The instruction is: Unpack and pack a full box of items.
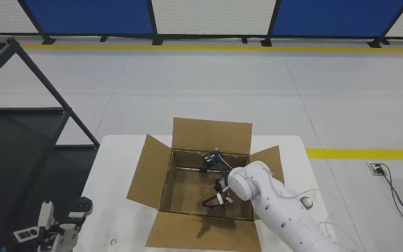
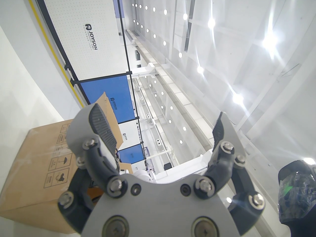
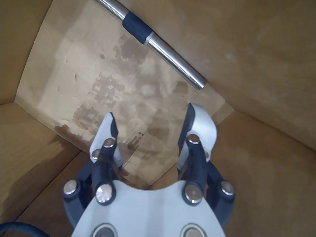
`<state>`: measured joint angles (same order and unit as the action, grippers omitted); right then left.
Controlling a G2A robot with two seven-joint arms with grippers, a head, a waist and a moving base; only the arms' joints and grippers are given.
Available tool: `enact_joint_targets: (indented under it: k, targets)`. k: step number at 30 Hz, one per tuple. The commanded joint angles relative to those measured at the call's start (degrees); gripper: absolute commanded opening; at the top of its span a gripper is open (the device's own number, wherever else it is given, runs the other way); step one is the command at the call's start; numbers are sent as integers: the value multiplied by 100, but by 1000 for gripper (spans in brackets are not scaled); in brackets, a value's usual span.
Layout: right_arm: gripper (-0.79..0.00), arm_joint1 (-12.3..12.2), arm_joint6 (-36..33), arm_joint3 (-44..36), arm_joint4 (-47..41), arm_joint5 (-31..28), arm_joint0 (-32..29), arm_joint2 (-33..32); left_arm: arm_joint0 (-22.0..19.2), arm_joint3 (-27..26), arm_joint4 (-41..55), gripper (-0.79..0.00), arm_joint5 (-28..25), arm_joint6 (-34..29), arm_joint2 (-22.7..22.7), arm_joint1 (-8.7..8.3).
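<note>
A: Which step is being done now?
B: Unpacking, as it seems. The right gripper (image 3: 150, 112) is being held inside the box (image 1: 212, 133), its jaws spread and empty. A metal tube (image 3: 163, 50) is lying on the floor along the wall, just ahead.
A: What is being called for next?
B: The jaws are to be brought astride the tube, then closed. The left gripper (image 2: 158, 112) is being held outside the box, also spread and empty.

Overhead, wrists close — box (image 1: 211, 133) (shared).

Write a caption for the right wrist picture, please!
The open right gripper hovers inside the cardboard box, near a shiny metal tube lying along its wall.
</note>
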<state>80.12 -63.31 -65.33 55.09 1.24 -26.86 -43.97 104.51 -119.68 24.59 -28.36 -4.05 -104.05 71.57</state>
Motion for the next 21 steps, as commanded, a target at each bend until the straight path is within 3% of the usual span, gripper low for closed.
enact_joint_targets:
  k: [1,8,17,18,19,20,21]
  targets:
    - [0,-1,2,-1,-8,6,-3,-3,0,0,0,0,0,-1,0,0]
    - [0,-3,79,18,-23,-130,-81,-11,0,0,0,0,0,-1,0,0]
    - [0,160,-6,671,-521,-184,250,-37,0,0,0,0,0,-1,0,0]
    - [-34,177,10,730,-552,-189,281,-33,0,0,0,0,0,-1,0,0]
    - [-292,193,32,778,-580,-204,306,-29,0,0,0,0,0,-1,0,0]
    - [-413,205,55,821,-588,-220,327,-23,0,0,0,0,0,-1,0,0]
    - [-446,215,82,849,-584,-224,337,-18,0,0,0,0,0,-1,0,0]
